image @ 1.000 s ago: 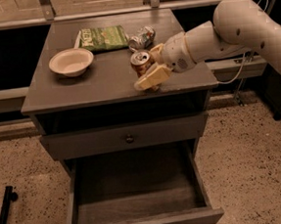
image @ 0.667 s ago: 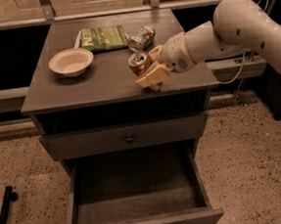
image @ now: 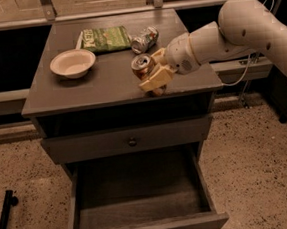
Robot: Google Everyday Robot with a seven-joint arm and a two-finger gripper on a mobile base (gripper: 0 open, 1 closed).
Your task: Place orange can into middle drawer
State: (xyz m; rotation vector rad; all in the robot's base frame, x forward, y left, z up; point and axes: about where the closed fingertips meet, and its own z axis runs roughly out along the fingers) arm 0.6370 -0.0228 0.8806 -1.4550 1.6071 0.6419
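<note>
Orange can seemingly clasped by gripper over cabinet top

The small orange-copper drink can is partly hidden by the cream two-finger gripper clamped on it; below the claw, the open grey wooden drawer is cropped at its front.

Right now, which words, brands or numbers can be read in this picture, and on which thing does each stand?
green bag: white lettering, too blurred to read.
orange can, held by the gripper over the right front of the tabletop: nothing readable.
crushed silver can: nothing readable.
</note>
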